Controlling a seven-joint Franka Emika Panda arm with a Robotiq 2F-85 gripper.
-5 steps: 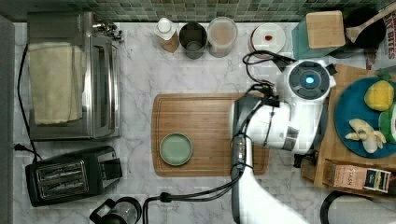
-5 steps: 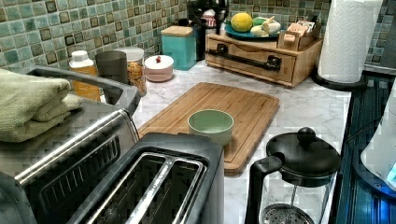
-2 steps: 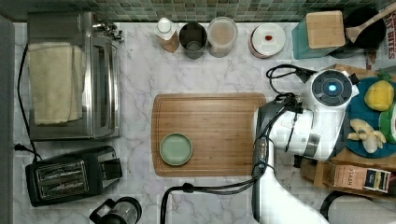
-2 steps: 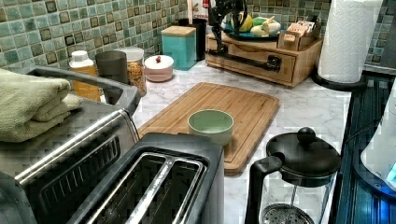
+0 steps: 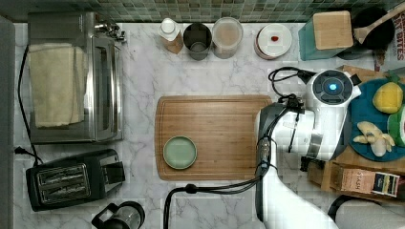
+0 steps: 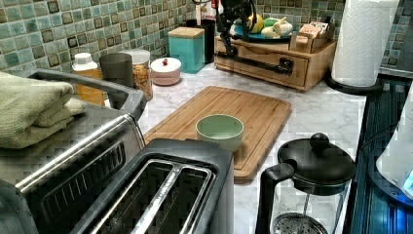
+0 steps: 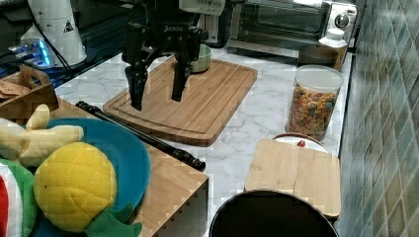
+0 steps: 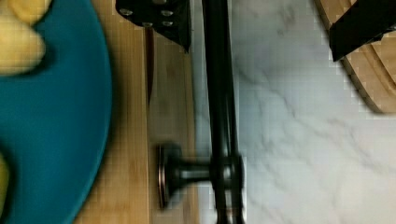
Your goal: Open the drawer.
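While hovering above the shut drawer (image 6: 258, 74) at three o'clock in the top view, with the end effector (image 7: 155, 101) spread wide and empty, lower straight down to bracket the black bar handle (image 7: 143, 136). Clamp near mid-bar, not at a post. Pull level toward nine o'clock, stopping short of the cutting board (image 7: 207, 98) on the table.

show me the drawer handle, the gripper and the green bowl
drawer handle (image 7: 141, 136), right view, middle of the black bar
gripper (image 7: 157, 96), right view, midway between the open fingertips
green bowl (image 5: 180, 152), top view, centre of its inside
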